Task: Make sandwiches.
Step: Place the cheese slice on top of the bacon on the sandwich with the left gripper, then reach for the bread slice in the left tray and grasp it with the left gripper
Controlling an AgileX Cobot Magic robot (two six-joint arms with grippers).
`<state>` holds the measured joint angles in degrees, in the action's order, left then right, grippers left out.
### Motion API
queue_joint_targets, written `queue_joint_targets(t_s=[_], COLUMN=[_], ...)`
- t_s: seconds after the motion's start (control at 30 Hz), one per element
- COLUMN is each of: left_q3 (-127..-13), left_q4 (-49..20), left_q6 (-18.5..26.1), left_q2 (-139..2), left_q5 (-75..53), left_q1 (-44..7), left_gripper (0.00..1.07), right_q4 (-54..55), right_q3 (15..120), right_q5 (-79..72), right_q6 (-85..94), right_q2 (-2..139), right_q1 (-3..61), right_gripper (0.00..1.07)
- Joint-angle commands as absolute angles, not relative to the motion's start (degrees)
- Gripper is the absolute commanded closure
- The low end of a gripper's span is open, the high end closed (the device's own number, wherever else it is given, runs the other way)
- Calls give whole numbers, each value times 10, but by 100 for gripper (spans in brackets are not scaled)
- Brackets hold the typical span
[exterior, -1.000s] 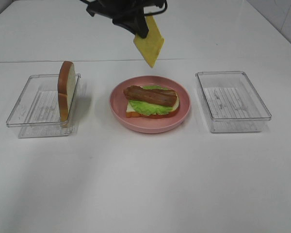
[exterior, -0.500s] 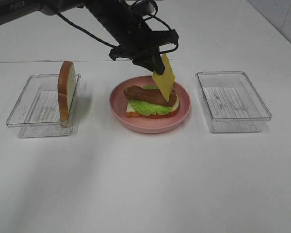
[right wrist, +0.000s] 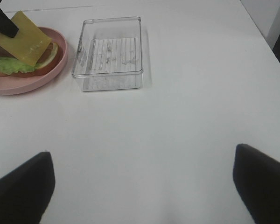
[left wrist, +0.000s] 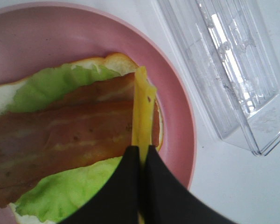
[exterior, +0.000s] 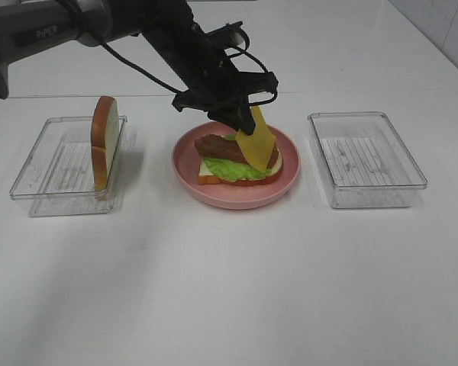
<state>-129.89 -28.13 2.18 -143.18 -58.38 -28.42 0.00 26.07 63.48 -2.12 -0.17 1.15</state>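
An open sandwich lies on the pink plate (exterior: 290, 171): a bread slice, green lettuce (exterior: 225, 171) and brown bacon (exterior: 217, 146) on top. My left gripper (exterior: 240, 126) reaches across from the far left and is shut on a yellow cheese square (exterior: 257, 141). The cheese hangs tilted, its lower edge touching the bacon. The left wrist view shows the gripper (left wrist: 141, 156) pinching the cheese (left wrist: 142, 116) edge-on over the bacon (left wrist: 60, 140). My right gripper (right wrist: 142, 186) is open over bare table, off to the right. A second bread slice (exterior: 103, 141) stands on edge in the left tray (exterior: 53, 171).
A clear plastic tray (exterior: 366, 156) with nothing in it sits right of the plate; it also shows in the right wrist view (right wrist: 109, 53). The white table has open room in front of the plate and trays.
My left gripper has come down and forward with the cheese, from high behind the plate to the sandwich. The cheese now touches the bacon.
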Motion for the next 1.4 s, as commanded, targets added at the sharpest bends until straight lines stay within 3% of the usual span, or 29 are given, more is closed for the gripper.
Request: queue_joint_targets(t_s=[0.03, 0.13, 0.17, 0.2, 0.23, 0.27, 0.3, 0.33, 0.37, 0.4, 0.43, 0.63, 1.0, 1.4], left_q3=[-1300, -1300, -1300, -1300, -1300, -1301, -1302, -1302, -1308, -1308, -1317, -1353, -1444, -1408], left_q4=[-257, -246, -239, -230, -230, -223, -219, -219, -205, -205, -180, -120, -76, -58], left_q6=[25, 25, 25, 24, 24, 22, 18, 18, 0, 0, -14, -48, -44, -46], left_q2=[-1432, -1432, -1432, -1432, -1432, -1432, -1432, -1432, -1431, -1431, -1427, -1410, -1395, -1306], left_q5=[-583, -583, -584, -586, -586, -586, -587, -587, -587, -587, -586, -607, -747, -756], left_q1=[-288, -288, -288, -288, -288, -288, -288, -288, -288, -288, -288, -288, -286, -223], left_gripper=[107, 103, 97, 83, 83, 64, 54, 54, 27, 27, 4, 5, 5, 5], right_q4=[0, 0, 0, 0, 0, 0, 0, 0, 0, 0, 0, 0, 0, 0], right_q3=[259, 259, 259, 259, 259, 259, 259, 259, 259, 259, 259, 259, 259, 259], right_q5=[630, 630, 630, 630, 630, 630, 630, 630, 630, 630, 630, 630, 630, 630], right_q6=[-18, -18, -18, -18, -18, -18, -18, -18, -18, -18, -18, -18, -18, -18], right_q2=[-19, -19, -19, -19, -19, -19, -19, -19, -19, -19, -19, -19, -19, -19], right_q1=[11, 11, 11, 11, 11, 11, 11, 11, 11, 11, 11, 11, 11, 11], right_gripper=[9, 9, 9, 9, 9, 9, 9, 9, 9, 9, 9, 9, 9, 9])
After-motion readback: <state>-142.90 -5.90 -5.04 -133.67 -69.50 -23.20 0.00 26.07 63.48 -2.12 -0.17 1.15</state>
